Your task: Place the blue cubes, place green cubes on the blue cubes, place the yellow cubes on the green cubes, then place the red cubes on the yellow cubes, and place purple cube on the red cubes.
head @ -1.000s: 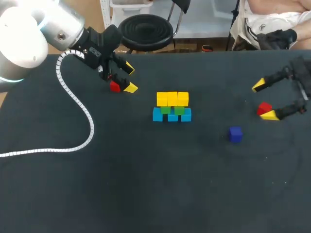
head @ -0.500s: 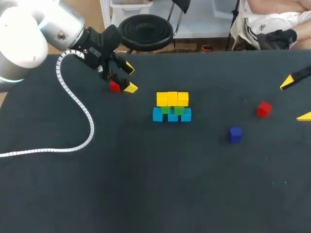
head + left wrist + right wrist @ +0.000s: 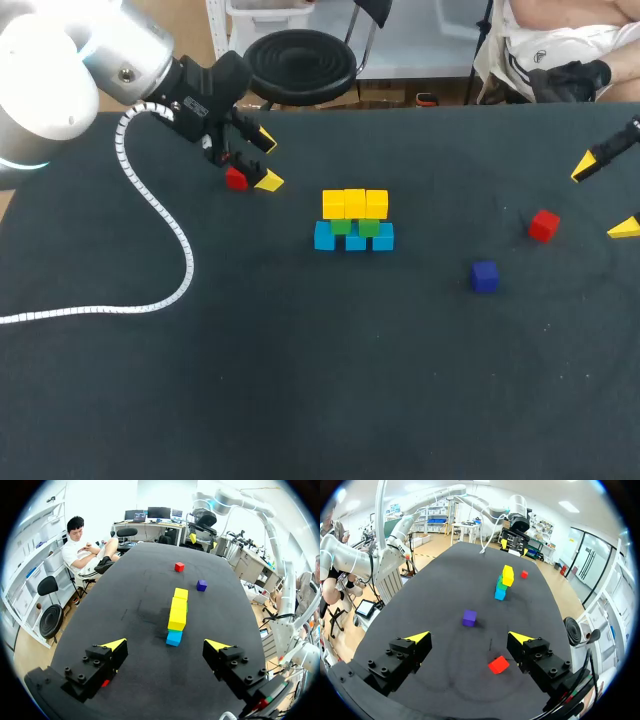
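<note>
Mid table [image 3: 300,380], one pile: three blue cubes [image 3: 324,237] at the base, two green cubes [image 3: 341,227] on them, three yellow cubes [image 3: 354,203] on top. First red cube [image 3: 236,179] sits beside a finger of the left gripper [image 3: 263,161]. Second red cube [image 3: 543,225] lies just ahead of the right gripper [image 3: 604,198]. One purple cube [image 3: 485,276] lies apart. Both grippers are spread wide, holding nothing.
</note>
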Tool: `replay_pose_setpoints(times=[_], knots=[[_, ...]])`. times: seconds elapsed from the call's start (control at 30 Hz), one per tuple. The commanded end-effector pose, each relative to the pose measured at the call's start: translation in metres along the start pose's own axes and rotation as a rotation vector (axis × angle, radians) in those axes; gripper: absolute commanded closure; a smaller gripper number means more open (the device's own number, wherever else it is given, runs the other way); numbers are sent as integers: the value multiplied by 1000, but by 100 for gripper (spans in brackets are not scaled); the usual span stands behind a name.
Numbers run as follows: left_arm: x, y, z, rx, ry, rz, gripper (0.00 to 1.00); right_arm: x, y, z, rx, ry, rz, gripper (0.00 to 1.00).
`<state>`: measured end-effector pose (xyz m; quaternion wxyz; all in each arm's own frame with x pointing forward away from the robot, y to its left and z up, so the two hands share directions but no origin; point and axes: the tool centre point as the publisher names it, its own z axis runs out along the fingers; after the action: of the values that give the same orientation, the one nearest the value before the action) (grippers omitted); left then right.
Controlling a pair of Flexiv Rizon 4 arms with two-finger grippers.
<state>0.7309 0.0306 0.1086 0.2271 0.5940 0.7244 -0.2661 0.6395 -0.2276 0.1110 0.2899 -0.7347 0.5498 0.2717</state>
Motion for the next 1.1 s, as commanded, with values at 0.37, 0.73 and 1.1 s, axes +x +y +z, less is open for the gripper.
replay_pose_setpoints(times=[0.37, 0.73, 1.1], knots=[[0, 0, 0, -1, -1, 0, 0, 31, -26, 9, -383, 3, -215, 0], [0, 0, 0, -1, -1, 0, 0, 58, -42, 41, -415, -36, -235, 0], [0, 0, 0, -1, -1, 0, 0, 80, -59, 61, -492, -72, -224, 0]])
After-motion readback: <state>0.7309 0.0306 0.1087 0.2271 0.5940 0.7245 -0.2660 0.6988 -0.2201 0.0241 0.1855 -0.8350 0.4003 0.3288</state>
